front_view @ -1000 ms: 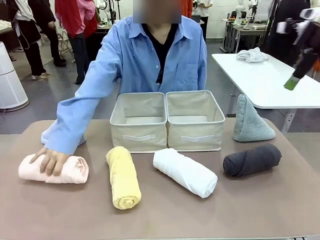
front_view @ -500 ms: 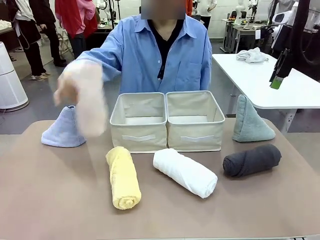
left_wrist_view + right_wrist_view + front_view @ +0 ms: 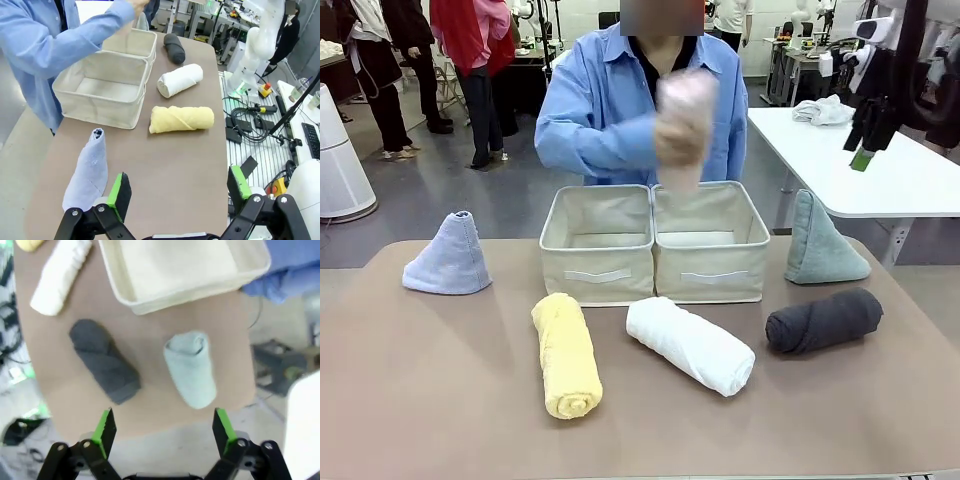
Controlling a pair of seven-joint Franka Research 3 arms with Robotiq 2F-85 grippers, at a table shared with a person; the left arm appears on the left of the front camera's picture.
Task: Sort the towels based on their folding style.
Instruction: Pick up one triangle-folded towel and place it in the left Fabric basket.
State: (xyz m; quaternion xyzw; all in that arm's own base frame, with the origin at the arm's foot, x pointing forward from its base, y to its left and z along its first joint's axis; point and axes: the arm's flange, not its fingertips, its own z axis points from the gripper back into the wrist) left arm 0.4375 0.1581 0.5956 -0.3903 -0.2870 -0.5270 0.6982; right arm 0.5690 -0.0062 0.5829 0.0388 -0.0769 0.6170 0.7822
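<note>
— What do we have in the bins?
— Nothing that we can see. The left bin [image 3: 597, 272] and the right bin [image 3: 720, 272] stand touching, side by side, at the far middle of the table [image 3: 440, 400], and both look bare inside. The person's hand [image 3: 672, 142] holds the pink towel [image 3: 688, 95] in the air above the right bin, blurred.
— And the other towels?
— On the table. In front of the bins we see the yellow roll [image 3: 567, 353], the white roll [image 3: 690, 344] and the dark grey roll [image 3: 823, 319]. The lavender-blue cone [image 3: 448, 256] stands left of the bins, the grey-green cone [image 3: 820, 242] right of them.
— Our grippers?
— Both have their jaws wide apart, holding nothing. The left gripper [image 3: 179, 189] hangs near the lavender-blue cone, the right gripper [image 3: 164, 427] above the grey-green cone and the dark grey roll.
</note>
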